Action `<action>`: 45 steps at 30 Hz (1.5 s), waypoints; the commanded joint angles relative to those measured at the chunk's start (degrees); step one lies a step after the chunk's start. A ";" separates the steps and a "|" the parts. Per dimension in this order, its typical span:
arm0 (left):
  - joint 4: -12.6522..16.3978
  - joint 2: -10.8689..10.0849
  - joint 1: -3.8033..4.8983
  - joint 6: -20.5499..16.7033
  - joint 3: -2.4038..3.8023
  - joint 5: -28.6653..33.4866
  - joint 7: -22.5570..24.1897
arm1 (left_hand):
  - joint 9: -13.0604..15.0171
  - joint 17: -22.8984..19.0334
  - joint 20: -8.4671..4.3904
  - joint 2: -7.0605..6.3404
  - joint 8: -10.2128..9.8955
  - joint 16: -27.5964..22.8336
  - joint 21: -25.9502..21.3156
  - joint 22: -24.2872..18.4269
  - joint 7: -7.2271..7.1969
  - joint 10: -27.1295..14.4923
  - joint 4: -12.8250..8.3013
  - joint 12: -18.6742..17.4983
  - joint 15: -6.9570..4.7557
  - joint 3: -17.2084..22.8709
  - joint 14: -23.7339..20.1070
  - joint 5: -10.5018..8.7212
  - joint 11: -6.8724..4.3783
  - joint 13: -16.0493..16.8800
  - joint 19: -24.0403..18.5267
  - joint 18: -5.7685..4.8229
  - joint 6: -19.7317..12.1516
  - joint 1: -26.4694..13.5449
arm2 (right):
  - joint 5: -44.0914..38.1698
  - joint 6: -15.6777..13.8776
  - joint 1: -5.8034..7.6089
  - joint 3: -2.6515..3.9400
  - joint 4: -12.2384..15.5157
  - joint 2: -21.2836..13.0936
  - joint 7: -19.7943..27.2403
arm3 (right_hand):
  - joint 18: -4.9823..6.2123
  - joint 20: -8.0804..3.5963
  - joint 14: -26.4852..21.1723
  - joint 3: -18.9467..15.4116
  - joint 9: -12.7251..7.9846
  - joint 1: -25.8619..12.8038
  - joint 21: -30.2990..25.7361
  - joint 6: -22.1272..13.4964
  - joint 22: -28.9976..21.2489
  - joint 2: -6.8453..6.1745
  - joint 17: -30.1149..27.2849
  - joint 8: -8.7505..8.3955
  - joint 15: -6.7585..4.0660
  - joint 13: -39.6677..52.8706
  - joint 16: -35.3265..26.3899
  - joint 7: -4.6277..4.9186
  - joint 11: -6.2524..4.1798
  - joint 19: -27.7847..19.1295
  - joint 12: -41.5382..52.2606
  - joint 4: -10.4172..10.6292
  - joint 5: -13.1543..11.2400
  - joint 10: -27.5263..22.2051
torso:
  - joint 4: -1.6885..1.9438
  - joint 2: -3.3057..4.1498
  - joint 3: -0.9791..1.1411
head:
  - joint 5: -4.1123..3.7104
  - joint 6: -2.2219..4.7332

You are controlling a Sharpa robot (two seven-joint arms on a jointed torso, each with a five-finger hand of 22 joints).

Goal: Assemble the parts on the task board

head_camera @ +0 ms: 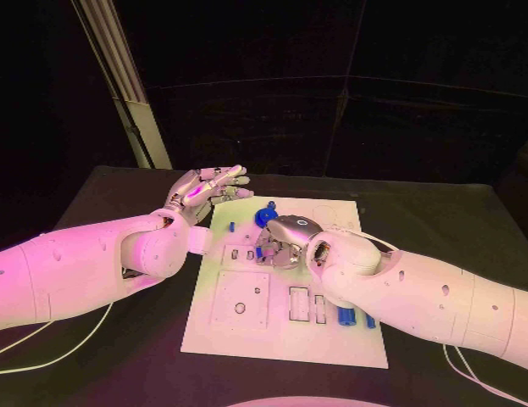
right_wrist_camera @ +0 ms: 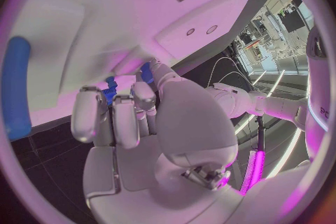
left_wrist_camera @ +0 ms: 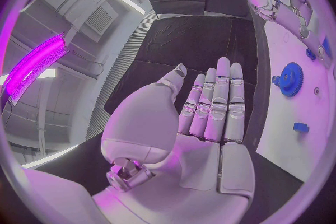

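Evidently midway: a gear stands on the board, pegs lie loose near, the right hand pinches a part, the left hand hovers spread and empty.

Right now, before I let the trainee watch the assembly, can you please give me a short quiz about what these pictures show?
1. True or false: the left robot hand holds the blue gear.
2. Where is the right robot hand? A. over the task board, fingers curled down; B. off the board, beside its near edge; C. beyond the board's far edge.
3. Fill in: the blue gear sits on the white ____.

Key:
1. False. The left robot hand is open and holds nothing.
2. A.
3. task board.
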 commanded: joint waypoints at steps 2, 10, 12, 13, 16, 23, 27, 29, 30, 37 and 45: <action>0.04 -0.01 0.12 0.50 0.05 0.08 0.40 | 0.00 0.07 0.13 0.08 0.07 -0.25 -0.19 -0.06 -0.17 0.35 -0.34 -0.18 0.08 0.10 -0.44 -0.10 0.04 -0.07 -0.29 0.33 0.16 0.41 | -0.55 -0.01 -0.07 -0.11 0.19 -0.08 -1.04 | 0.39 0.32 2.80 -1.18 0.15 -1.56 -0.40 -0.52 -0.05 -0.61 -0.02 -0.37 0.59 -0.11 -0.22 -0.04 0.28 -0.35 -0.16 0.73 -0.09 -0.27 | 0.02 0.00 0.00 | -0.02 0.01; 0.00 0.04 0.12 0.62 0.05 0.08 0.35 | 0.00 0.07 0.13 0.08 0.07 -0.25 -0.19 -0.06 -0.17 0.35 -0.34 -0.18 0.08 0.10 -0.44 -0.10 0.04 -0.07 -0.29 0.33 0.16 0.41 | -0.15 -4.12 -0.07 -0.11 0.59 -0.19 -0.88 | 0.42 0.40 2.81 -4.28 0.21 -4.06 -0.53 -1.36 -0.21 -1.65 0.01 -0.46 0.65 -0.37 -0.29 -0.04 0.36 -0.37 -0.27 2.94 0.23 -0.44 | 0.01 -0.01 0.00 | -0.05 -0.01; -0.02 0.04 0.12 0.65 0.05 0.08 0.34 | -0.01 0.09 0.14 0.08 0.06 -0.27 -0.21 -0.07 -0.16 0.34 -0.37 -0.21 0.08 0.15 -0.45 -0.09 0.04 -0.07 -0.31 0.34 0.15 0.41 | 0.14 -5.78 -0.08 -0.11 0.67 -0.25 -0.53 | 0.42 0.42 2.83 -4.99 0.22 -4.35 -0.54 -1.58 -0.18 -1.76 0.09 -0.44 0.69 -0.36 -0.26 0.00 0.40 -0.33 -0.23 3.44 0.44 -0.47 | 0.00 -0.01 0.01 | -0.06 -0.01; -0.03 0.05 0.12 0.67 0.05 0.08 0.33 | -0.01 0.09 0.14 0.08 0.06 -0.27 -0.21 -0.07 -0.16 0.34 -0.37 -0.21 0.08 0.15 -0.45 -0.09 0.04 -0.07 -0.31 0.34 0.15 0.41 | 0.40 -6.97 -0.08 -0.11 0.73 -0.29 -0.22 | 0.42 0.44 2.82 -5.29 0.22 -4.42 -0.56 -1.71 -0.22 -1.83 0.07 -0.46 0.70 -0.50 -0.28 0.03 0.43 -0.34 -0.37 3.62 0.54 -0.58 | -0.02 -0.01 0.01 | -0.07 0.01; -0.10 0.07 0.12 0.74 0.05 0.08 0.30 | -0.01 0.09 0.14 0.08 0.06 -0.27 -0.21 -0.07 -0.16 0.34 -0.37 -0.21 0.08 0.15 -0.45 -0.09 0.04 -0.07 -0.31 0.34 0.15 0.41 | 1.27 -10.28 -0.09 -0.11 0.99 -0.43 0.91 | 0.46 0.51 2.77 -6.36 0.19 -4.51 -0.67 -2.29 -0.44 -2.11 -0.15 -0.51 0.79 -0.83 -0.43 0.17 0.54 -0.46 -0.72 4.21 0.86 -0.90 | -0.04 0.02 0.04 | -0.08 0.05; -0.52 -0.04 0.11 0.25 0.05 -1.34 -1.11 | 0.04 0.84 -0.31 -0.26 0.27 0.77 0.53 0.16 -0.57 0.95 -0.60 -0.27 -0.55 0.45 1.75 -0.11 -0.37 -0.01 1.27 0.50 0.58 0.07 | 5.70 -15.63 -0.30 -0.08 3.61 -2.99 8.27 | 0.70 0.79 2.48 -8.44 0.01 -3.62 -1.28 -4.82 -1.70 -2.17 -1.19 -0.74 1.18 -1.87 -1.14 0.79 1.05 -1.25 -1.84 5.24 1.38 -1.92 | -0.02 -0.12 0.07 | -0.14 0.07; -0.81 -0.45 0.11 0.22 0.05 -5.90 -4.09 | 0.23 3.31 -2.95 -1.26 1.32 3.85 3.57 1.36 -2.37 5.51 -0.14 0.67 -3.01 0.31 8.98 -0.09 -2.30 0.61 6.93 0.37 3.26 -1.67 | 11.59 -14.79 -0.26 -0.01 6.36 -6.75 15.94 | 1.30 1.25 1.91 -9.52 0.07 -1.76 -2.76 -7.12 -4.75 -1.57 -2.98 -0.62 1.66 -4.31 -2.41 1.39 1.59 -3.26 -4.61 5.36 1.16 -4.08 | -0.11 -0.23 0.02 | -0.12 0.19; -1.08 -0.61 0.11 0.23 0.05 -8.16 -6.09 | 0.26 5.62 -4.71 -1.44 1.64 7.33 6.01 2.41 -3.53 9.28 0.29 1.83 -4.70 0.46 14.93 -0.08 -3.71 1.35 11.12 0.38 4.45 -2.44 | 15.45 -13.78 -0.13 0.30 7.76 -8.94 18.84 | 1.57 1.36 1.66 -10.09 0.12 -1.21 -3.47 -7.43 -6.10 -1.54 -3.74 -0.56 1.73 -6.36 -3.00 1.47 1.68 -4.14 -6.89 5.37 1.15 -5.55 | -0.25 -0.43 0.00 | -0.04 0.21; -1.35 -0.65 0.11 0.31 0.05 -9.50 -7.40 | 0.23 6.82 -5.17 -1.85 1.64 9.04 7.13 2.91 -3.91 10.38 0.41 2.01 -5.38 0.43 17.08 -0.12 -4.48 1.60 12.89 0.43 4.76 -2.77 | 17.73 -12.88 -0.03 0.57 8.52 -10.18 20.08 | 1.83 1.43 1.42 -10.78 0.19 -0.84 -4.24 -7.54 -7.46 -1.46 -4.64 -0.48 1.76 -8.10 -3.70 1.47 1.74 -5.00 -8.72 5.51 1.09 -6.64 | -0.33 -0.56 0.02 | 0.05 0.23; -2.30 -1.19 0.48 1.54 0.07 -20.13 -20.08 | 1.14 54.08 -9.50 -3.69 2.94 54.89 18.28 8.79 -6.95 19.46 1.47 9.14 -8.93 0.25 23.55 -0.33 -7.98 7.62 24.21 0.31 8.37 -4.36 | 32.38 -9.03 1.22 1.76 12.51 -18.37 23.93 | 3.71 0.96 -1.20 -12.31 0.72 3.01 -10.58 -4.93 -17.95 0.42 -13.83 1.00 1.14 -18.50 -11.25 0.69 0.96 -11.24 -19.63 4.69 2.04 -12.26 | -0.86 -1.42 0.27 | 0.48 -0.16; -1.79 -0.85 2.60 8.81 0.07 -39.46 -42.33 | 5.59 73.51 -10.11 -2.36 11.32 70.25 42.35 33.00 -8.16 9.44 10.97 39.35 -9.56 -5.31 23.76 -0.22 -8.40 33.68 22.67 -1.76 5.25 -9.40 | 40.88 -9.63 2.53 2.15 12.68 -24.80 24.72 | 3.94 0.66 -1.12 -13.39 0.55 4.39 -12.54 -4.69 -20.19 1.67 -15.74 0.96 0.92 -21.30 -13.76 0.53 0.77 -11.41 -21.56 4.58 2.92 -11.96 | -1.27 -2.50 0.56 | 0.90 -0.70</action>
